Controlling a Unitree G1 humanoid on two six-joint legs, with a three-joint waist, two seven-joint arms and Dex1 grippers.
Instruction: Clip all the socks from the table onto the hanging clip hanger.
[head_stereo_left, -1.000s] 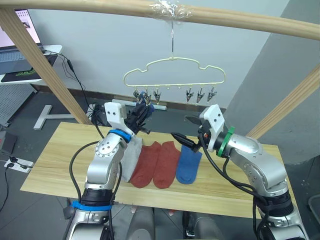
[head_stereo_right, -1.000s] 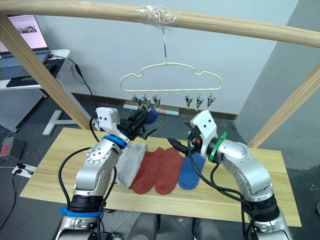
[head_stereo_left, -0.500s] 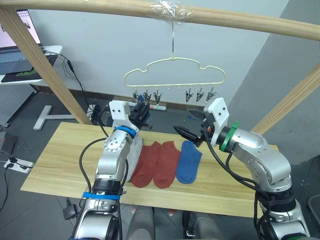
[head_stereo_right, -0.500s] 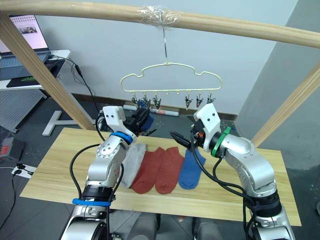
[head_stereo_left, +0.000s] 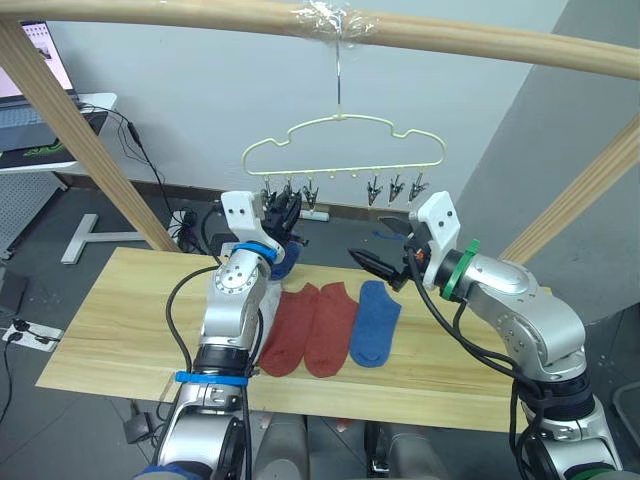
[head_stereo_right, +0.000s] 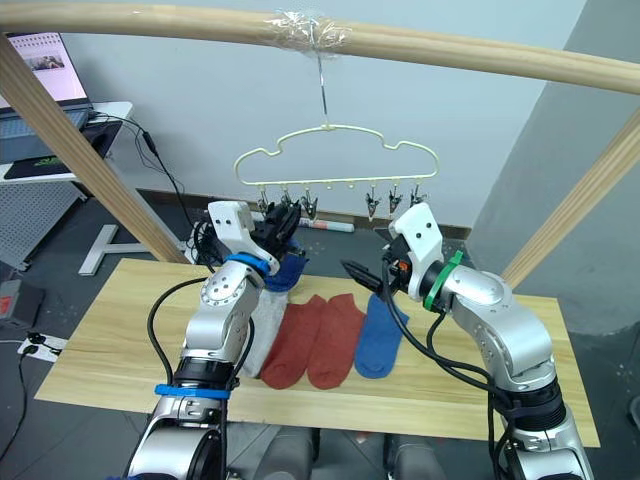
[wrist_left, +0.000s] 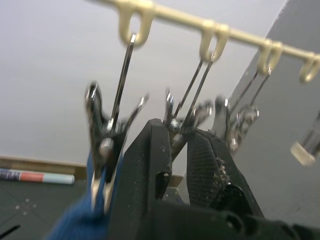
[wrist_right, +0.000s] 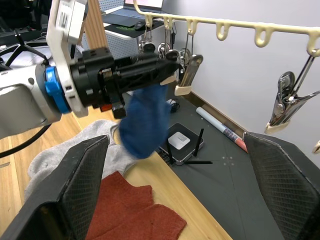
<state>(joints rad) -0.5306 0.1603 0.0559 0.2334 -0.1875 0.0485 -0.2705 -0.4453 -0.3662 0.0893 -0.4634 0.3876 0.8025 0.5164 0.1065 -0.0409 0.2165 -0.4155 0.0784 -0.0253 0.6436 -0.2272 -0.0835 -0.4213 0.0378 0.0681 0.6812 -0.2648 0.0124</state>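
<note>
Left eye view: long pale wooden plank table (head_stereo_left: 120, 320) runs across the lower half of the frame, with broad bare board at far left and far right. Lying near its centre, side by side and touching, long axes roughly front to back: a light grey knit sock (head_stereo_left: 262, 305) largely behind the left arm, two rust red ankle socks (head_stereo_left: 312, 325), then one blue ankle sock (head_stereo_left: 375, 320).

Pale yellow wavy wire clip hanger (head_stereo_left: 345, 140) hangs by its hook from the round wooden pole at upper centre, its small metal clips dangling in two groups of three.

Left gripper (head_stereo_left: 283, 212) is raised to the left-hand group of clips. In the left wrist view its black fingers (wrist_left: 145, 172) stand only narrowly apart, closed against the metal clips (wrist_left: 175, 122); whether they pinch one I cannot tell. A second blue sock (wrist_right: 145, 120) hangs down, long axis vertical, just beside that gripper and below those clips.

Right gripper (head_stereo_left: 372, 264) hovers above the blue sock on the table, fingers spread wide, holding nothing.
</note>
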